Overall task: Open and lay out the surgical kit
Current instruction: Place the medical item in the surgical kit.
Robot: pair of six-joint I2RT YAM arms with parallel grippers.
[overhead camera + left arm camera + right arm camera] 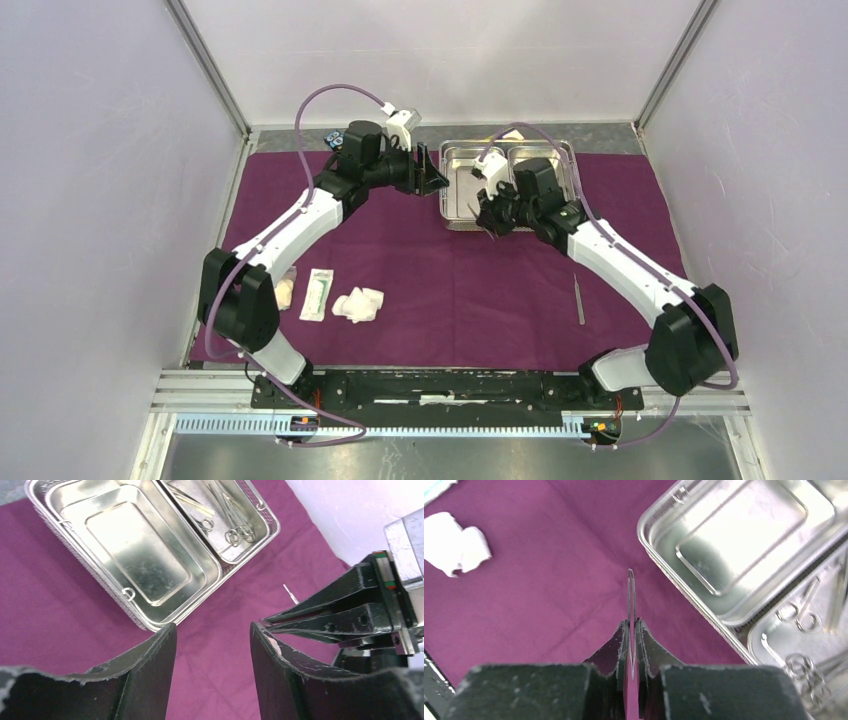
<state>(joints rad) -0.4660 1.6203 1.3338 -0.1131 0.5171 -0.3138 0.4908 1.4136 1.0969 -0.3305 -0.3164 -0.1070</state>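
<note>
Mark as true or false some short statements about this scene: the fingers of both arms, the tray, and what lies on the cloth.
1. The right fingers are shut on a slim steel instrument. True.
2. The left fingers hold a gauze wad. False: they are open and empty, beside the tray.
3. Both compartments of the tray hold instruments. False: the compartment nearer the left arm is empty; the clamps lie in the other.
4. The gauze wads lie on the purple cloth, outside the tray. True.
5. A second steel instrument lies on the cloth near the right arm. True.
</note>
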